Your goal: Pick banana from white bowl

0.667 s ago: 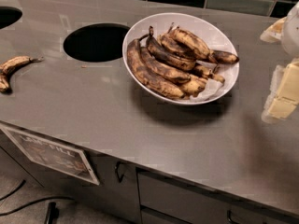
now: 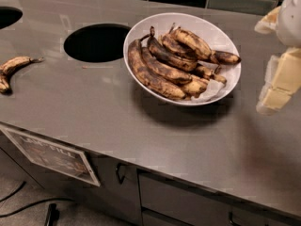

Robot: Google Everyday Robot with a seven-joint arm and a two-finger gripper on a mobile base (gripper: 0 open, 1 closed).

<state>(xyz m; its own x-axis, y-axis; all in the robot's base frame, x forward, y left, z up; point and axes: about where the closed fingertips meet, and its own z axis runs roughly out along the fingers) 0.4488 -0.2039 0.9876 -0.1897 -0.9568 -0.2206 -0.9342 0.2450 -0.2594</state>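
Note:
The white bowl (image 2: 221,34) stands on the grey counter, right of the middle, and holds several overripe bananas. The short, plump tan-yellow speckled banana (image 2: 190,40) lies on top of the pile at the back. Longer, darker bananas (image 2: 150,72) lie along the bowl's left and front side. My gripper (image 2: 275,62) hovers at the right edge of the view, to the right of the bowl and above the counter. Its cream fingers (image 2: 282,79) stand apart with nothing between them. It touches neither bowl nor banana.
A round hole (image 2: 96,42) opens in the counter (image 2: 141,126) just left of the bowl, and part of another (image 2: 8,17) at the far left. A small lone curved banana (image 2: 11,68) lies at the left edge. Cabinet doors and a sign (image 2: 51,155) are below the front edge.

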